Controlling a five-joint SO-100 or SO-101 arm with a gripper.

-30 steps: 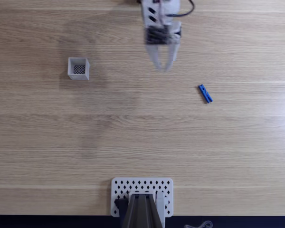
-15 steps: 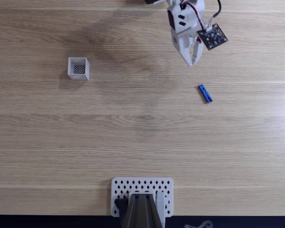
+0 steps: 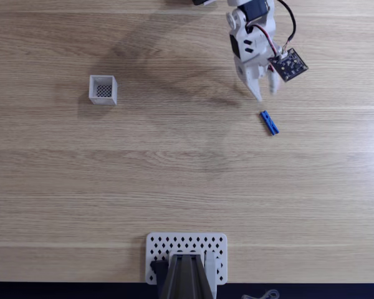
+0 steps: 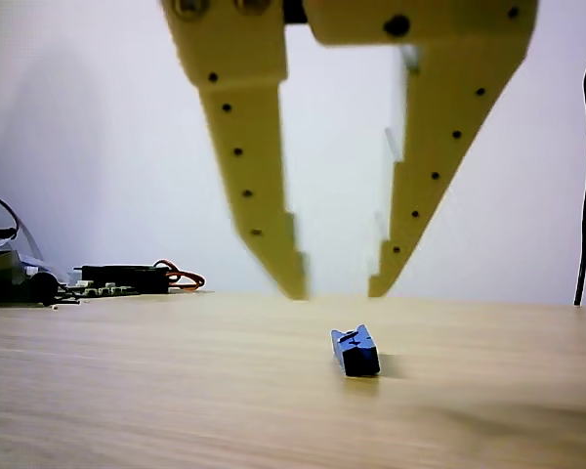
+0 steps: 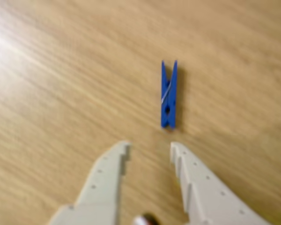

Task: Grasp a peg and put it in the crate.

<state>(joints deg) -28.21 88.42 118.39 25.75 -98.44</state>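
Fixed view: gripper [image 3: 264,93], white, entering from the far edge of the table [image 3: 62,187], right of centre, fingers pointing toward the near edge and parted a little, nothing between them; a small dark circuit board hangs at its right side on red and black leads. Peg [image 3: 268,123], blue, flat on the wood just nearward of the fingertips and apart from them, lying aslant; the tool seems aimed so a short advance would bring the fingers over it. Crate [image 3: 103,90], white, mesh floor showing, upright toward the far left, well apart from peg and gripper; bare wood lies between them, so a carry across looks unobstructed. Perforated plate [image 3: 187,249], white, at the middle of the near edge, with a dark mount on it. Other view, low along the tabletop: gripper [image 4: 337,291], yellowish here, fingers spread, tips off the surface; peg [image 4: 355,351] on the wood in line with the gap; loose cables and parts at the left edge, one dark cable at the right edge, both clear of the work. Wrist view: gripper [image 5: 150,147] spread and empty; peg [image 5: 168,95] just beyond the gap, pointing away, slightly nearer the right finger; open wood on all sides.
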